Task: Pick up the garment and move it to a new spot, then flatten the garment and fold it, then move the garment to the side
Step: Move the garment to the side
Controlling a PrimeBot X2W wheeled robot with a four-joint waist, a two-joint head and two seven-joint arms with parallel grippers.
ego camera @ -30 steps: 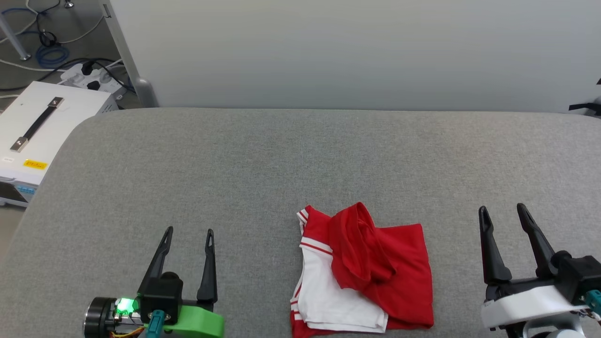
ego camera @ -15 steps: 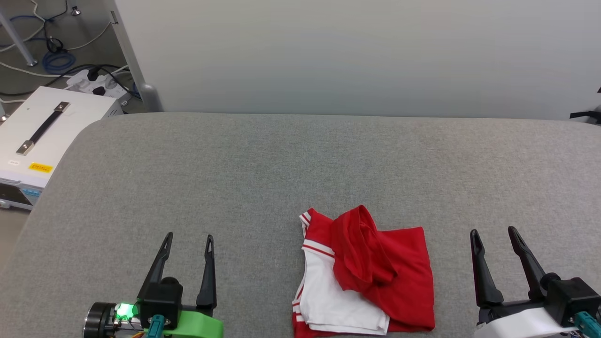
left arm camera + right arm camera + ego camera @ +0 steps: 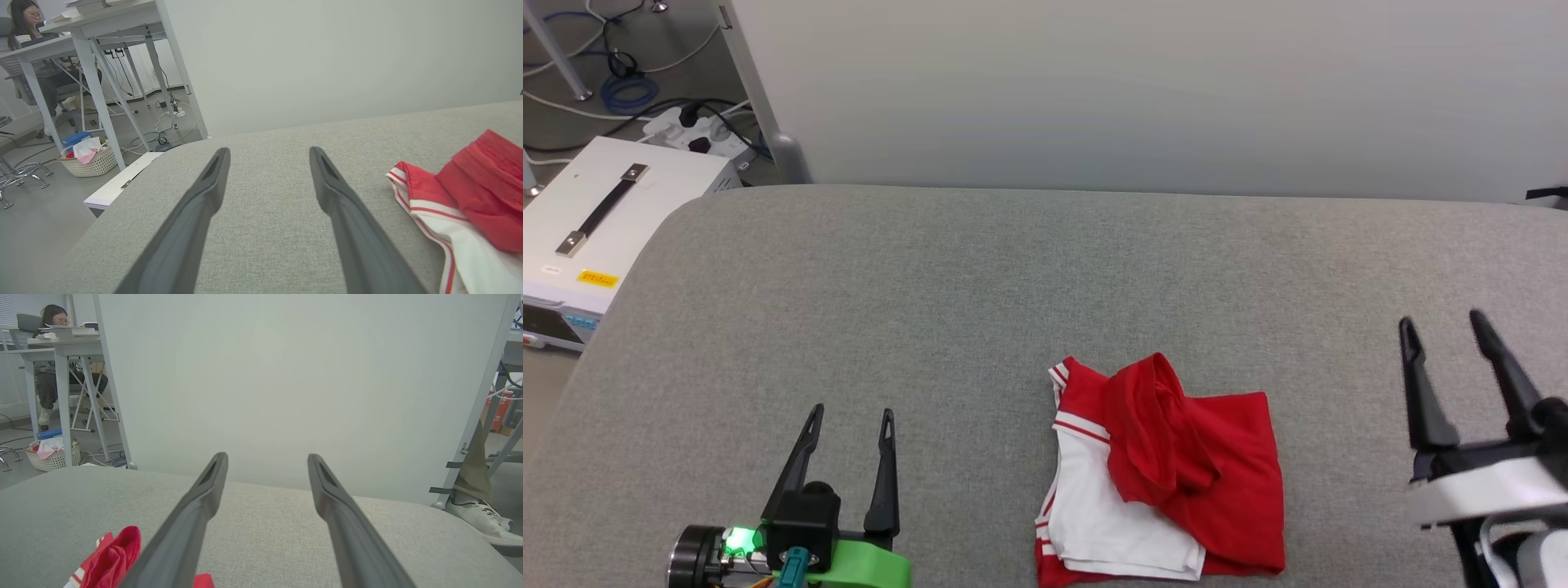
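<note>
Your garment (image 3: 1168, 474) lies crumpled on the grey desk (image 3: 1013, 286), around the middle of the desk's near edge, with the red body bunched over a white sleeve with striped trim and nothing gripping it. Your left claw (image 3: 852, 408) hangs over the desk's near left part with its fingers spread wide and empty, and your right claw (image 3: 1440, 318) hangs over the desk's near right part, fingers just as far apart and holding nothing. A pale panel (image 3: 1143, 90) rises along the desk's far edge, and a white box (image 3: 613, 220) with a black handle sits off the desk's far left corner.
</note>
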